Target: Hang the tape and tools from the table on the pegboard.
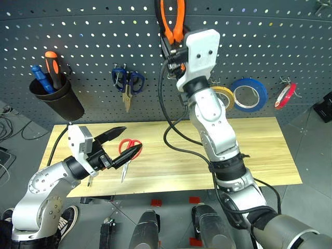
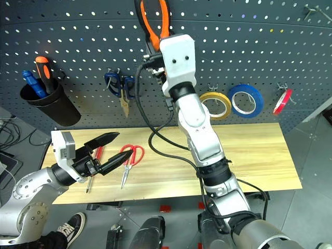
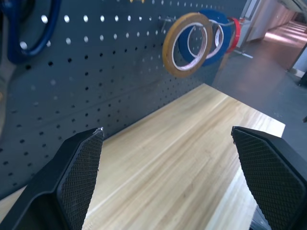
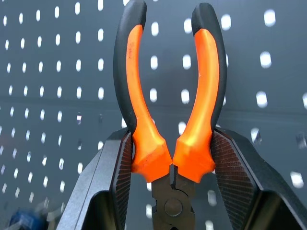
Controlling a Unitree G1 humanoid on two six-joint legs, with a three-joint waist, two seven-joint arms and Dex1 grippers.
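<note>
Head view, right gripper (image 1: pixel 174 51): clamped on the pliers (image 1: pixel 172 19), raised against the pegboard (image 1: pixel 93 31), handles up, likely seeking a hook.
Head view, left gripper (image 1: pixel 120 142): fingers spread, empty, hovering over the red-handled scissors (image 2: pixel 128 158) on the table (image 1: pixel 259 150); small screwdriver (image 2: pixel 94 165) lying beside them.
Head view, black cup (image 1: pixel 58 98): hung on the board, holding blue and orange screwdrivers.
Head view, red tape (image 1: pixel 285 95): already hooked, past the blue and yellow rolls.
Left wrist view: pads wide apart, bare planks between.
Right wrist view: pads pinching both orange handles just above the joint.
</note>
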